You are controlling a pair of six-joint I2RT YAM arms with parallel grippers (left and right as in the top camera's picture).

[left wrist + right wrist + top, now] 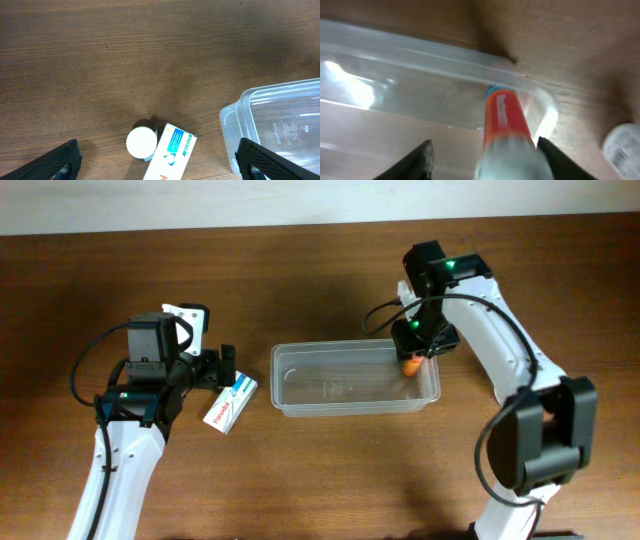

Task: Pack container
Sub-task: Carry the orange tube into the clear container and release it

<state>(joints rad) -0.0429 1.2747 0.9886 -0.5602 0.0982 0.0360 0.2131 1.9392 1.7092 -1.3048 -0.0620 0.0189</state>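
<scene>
The clear plastic container [340,385] stands in the middle of the table; it also shows in the left wrist view [280,117] and the right wrist view [395,90]. My right gripper [415,345] hovers over its right end, open [485,157]. An orange-labelled bottle [411,364] [504,120] leans inside that end, against my right finger. My left gripper [222,370] [157,162] is open and empty, above a white and blue box [230,402] [172,150] and a small white-capped bottle [141,142] to the left of the container.
Another small white bottle [622,145] lies on the wood just outside the container's right end. The table is dark brown wood, with a pale wall strip along the far edge [200,205].
</scene>
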